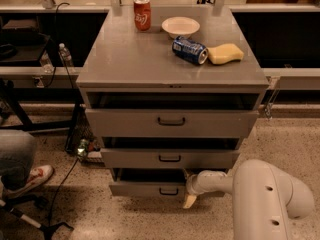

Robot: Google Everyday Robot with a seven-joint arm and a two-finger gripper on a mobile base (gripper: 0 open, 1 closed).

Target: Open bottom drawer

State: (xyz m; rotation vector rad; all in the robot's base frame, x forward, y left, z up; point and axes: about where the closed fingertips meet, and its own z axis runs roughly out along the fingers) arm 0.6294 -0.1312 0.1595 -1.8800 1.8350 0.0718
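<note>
White arm (265,194) extended low, end effector (191,195) tilted downward

Three drawers (171,122), two cans (189,50), gripper (190,196) at lowest

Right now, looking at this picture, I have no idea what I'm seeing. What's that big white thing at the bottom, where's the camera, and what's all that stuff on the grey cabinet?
There is only one picture. It looks down from in front of a grey cabinet with three drawers; where the camera is mounted is not known. The big white shape at the lower right is the robot's arm. It ends in the gripper, the clamp it grabs with. The gripper is low down at the bottom drawer, just right of that drawer's small dark handle. It holds nothing. On the cabinet top stand a red soda can and a white bowl. A blue can lies on its side beside a yellow sponge. At the left edge are a person's leg and shoe.
</note>
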